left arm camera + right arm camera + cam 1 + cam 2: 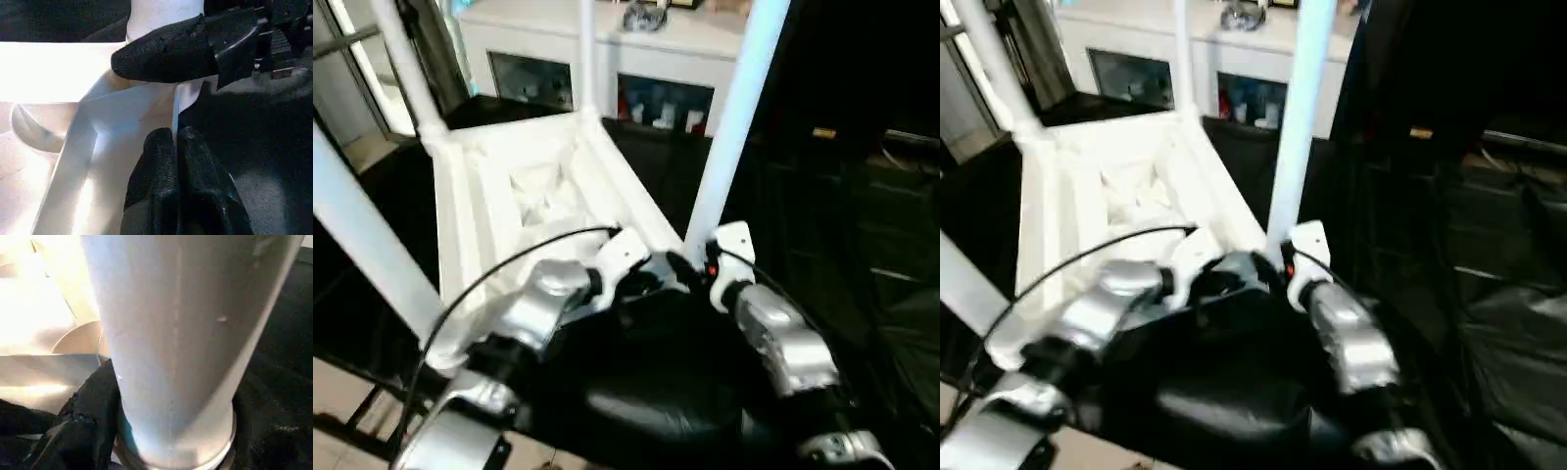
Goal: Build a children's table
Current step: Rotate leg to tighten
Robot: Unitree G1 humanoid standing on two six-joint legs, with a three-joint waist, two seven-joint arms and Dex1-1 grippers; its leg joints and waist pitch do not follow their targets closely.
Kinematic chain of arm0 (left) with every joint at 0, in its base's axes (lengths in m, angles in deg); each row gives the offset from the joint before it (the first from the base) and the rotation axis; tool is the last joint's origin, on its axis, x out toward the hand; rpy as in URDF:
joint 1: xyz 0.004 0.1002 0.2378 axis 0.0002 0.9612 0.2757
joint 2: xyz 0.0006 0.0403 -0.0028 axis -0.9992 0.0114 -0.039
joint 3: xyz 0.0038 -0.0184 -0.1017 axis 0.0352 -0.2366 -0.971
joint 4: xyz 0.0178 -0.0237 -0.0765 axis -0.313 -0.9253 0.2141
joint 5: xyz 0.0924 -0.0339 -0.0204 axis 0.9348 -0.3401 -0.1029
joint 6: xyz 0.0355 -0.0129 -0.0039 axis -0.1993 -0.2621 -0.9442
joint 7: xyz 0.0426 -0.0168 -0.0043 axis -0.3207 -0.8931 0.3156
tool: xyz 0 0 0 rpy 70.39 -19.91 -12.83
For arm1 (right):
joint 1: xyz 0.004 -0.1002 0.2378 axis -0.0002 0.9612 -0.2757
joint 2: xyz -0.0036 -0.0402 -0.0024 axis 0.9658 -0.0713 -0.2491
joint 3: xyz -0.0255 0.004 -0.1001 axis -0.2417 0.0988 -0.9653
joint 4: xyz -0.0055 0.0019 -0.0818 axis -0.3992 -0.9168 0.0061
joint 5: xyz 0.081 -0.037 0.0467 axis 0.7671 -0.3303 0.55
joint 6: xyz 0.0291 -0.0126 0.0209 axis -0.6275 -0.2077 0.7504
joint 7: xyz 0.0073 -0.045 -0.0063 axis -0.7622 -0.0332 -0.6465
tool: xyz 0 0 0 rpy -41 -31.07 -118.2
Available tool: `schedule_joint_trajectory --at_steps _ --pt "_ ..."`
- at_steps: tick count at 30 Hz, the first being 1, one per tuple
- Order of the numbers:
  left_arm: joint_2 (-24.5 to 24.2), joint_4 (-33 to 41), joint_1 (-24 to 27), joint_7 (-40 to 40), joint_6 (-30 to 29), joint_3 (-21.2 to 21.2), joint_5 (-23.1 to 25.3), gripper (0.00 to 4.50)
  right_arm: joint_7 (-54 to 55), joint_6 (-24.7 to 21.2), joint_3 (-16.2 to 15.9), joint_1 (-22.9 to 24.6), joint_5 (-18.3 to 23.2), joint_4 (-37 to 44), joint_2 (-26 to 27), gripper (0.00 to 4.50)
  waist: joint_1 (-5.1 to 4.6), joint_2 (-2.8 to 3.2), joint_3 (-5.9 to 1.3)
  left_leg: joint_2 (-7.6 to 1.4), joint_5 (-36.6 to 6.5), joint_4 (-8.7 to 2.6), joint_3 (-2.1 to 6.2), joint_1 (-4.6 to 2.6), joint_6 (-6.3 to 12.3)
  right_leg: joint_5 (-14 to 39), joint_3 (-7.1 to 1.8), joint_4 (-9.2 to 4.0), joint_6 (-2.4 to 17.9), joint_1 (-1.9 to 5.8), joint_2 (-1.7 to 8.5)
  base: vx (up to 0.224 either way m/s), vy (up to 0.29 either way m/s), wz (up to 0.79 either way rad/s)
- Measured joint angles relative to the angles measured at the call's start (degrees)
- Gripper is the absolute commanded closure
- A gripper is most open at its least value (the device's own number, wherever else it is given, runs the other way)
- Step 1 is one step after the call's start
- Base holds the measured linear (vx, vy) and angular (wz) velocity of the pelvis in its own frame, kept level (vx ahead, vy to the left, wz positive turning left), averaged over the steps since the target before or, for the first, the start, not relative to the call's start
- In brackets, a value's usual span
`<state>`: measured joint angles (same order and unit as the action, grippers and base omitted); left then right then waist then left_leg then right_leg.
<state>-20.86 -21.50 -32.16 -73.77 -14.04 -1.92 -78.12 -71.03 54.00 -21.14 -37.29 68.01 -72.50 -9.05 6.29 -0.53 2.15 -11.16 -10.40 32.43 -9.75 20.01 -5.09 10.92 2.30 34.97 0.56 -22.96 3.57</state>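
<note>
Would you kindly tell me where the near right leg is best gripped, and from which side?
Grip the leg low, just above its socket, coming level from the robot's side. It stands upright on the upturned top, and the tube is widest there, so a sideways hold looks steadiest. The right pincer already sits at that spot.

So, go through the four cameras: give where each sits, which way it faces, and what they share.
Left eye view: on the head, facing forward and down at the upturned table top, its legs up, over both silver forearms.
Right eye view: beside it, same scene.
Left wrist view: along the shut left end effector at the top's corner, the right end effector across it.
Right wrist view: close on the near right leg at its socket, a black finger against it.
Shared: that leg.
</note>
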Motion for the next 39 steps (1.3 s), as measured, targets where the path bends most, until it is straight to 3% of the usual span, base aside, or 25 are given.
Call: schedule_joint_trajectory --at_steps 1,4,9,15,23,24,30,37,39 --pt "-0.02 -0.04 0.01 -0.18 0.11 -0.02 0.01 4.50 -0.55 -0.03 0.20 -0.02 0.13 -0.04 -0.01 1.12 0.00 0.01 -0.01 0.00 0.00 0.00 0.00 0.00 0.00 0.00 0.00 0.00 0.00 0.00 0.00 0.000 0.000 0.00" --pt "-0.22 0.00 0.01 -1.18 0.28 -0.02 0.01 4.50 -3.58 -0.14 0.21 0.14 0.00 0.19 -0.75 0.90 -0.02 0.00 0.00 0.00 0.00 -0.01 0.00 0.01 0.00 0.01 0.00 -0.01 -0.01 0.00 0.00 0.000 0.000 0.00" --pt "-3.20 1.86 1.16 -6.15 1.45 0.44 -1.16 4.50 -12.33 1.23 -2.76 2.27 0.20 2.94 -5.31 0.90 0.02 -0.03 0.03 -0.05 -0.01 -0.15 0.01 0.03 0.00 0.07 0.05 -0.03 0.00 -0.06 -0.04 0.000 0.000 0.00" --pt "-8.13 5.47 4.09 -14.95 4.07 1.03 -2.86 4.50 -25.77 0.19 -5.90 5.56 3.23 8.38 -11.85 0.90 0.26 -0.07 0.09 -0.08 0.00 -0.09 0.01 0.07 0.00 0.07 0.06 -0.03 0.01 -0.06 -0.05 0.000 0.000 0.00" --pt "-12.32 8.89 6.25 -24.09 5.32 2.23 -5.66 4.50 -38.58 0.19 -9.32 6.96 5.11 12.33 -17.74 0.90 1.52 -0.15 0.14 -0.09 -0.03 -0.05 0.00 0.06 0.03 0.09 0.09 -0.05 0.01 -0.10 -0.03 0.000 0.000 0.00" --pt "-12.49 9.32 6.38 -24.86 5.32 2.46 -5.87 4.50 -39.49 0.21 -9.44 7.05 5.27 12.41 -17.71 1.15 1.79 -0.15 0.14 -0.10 -0.03 -0.04 0.00 0.06 0.03 0.09 0.10 -0.04 0.01 -0.13 -0.03 0.000 0.000 0.00" --pt "-13.01 10.24 6.92 -26.11 5.02 2.66 -6.26 4.50 -40.83 -0.24 -9.50 7.12 6.33 12.42 -18.27 1.64 1.90 -0.16 0.14 -0.11 -0.03 0.00 0.00 0.06 0.04 0.08 0.11 -0.03 0.02 -0.14 -0.03 0.000 0.000 0.00" --pt "-12.86 10.14 6.91 -25.31 4.75 2.69 -6.23 4.50 -39.66 -0.72 -9.32 7.53 6.36 12.68 -17.26 1.76 1.92 -0.16 0.14 -0.11 -0.02 0.00 0.00 0.06 0.03 0.08 0.11 -0.01 0.02 -0.12 -0.04 0.000 0.000 0.00" --pt "-11.73 8.64 6.30 -22.16 4.41 2.06 -5.57 4.50 -34.39 -0.83 -8.17 7.35 4.84 11.61 -14.79 1.76 1.78 -0.19 0.12 -0.12 0.00 0.03 0.00 0.03 0.00 0.05 0.10 0.03 0.05 0.01 -0.04 0.000 0.000 0.00"
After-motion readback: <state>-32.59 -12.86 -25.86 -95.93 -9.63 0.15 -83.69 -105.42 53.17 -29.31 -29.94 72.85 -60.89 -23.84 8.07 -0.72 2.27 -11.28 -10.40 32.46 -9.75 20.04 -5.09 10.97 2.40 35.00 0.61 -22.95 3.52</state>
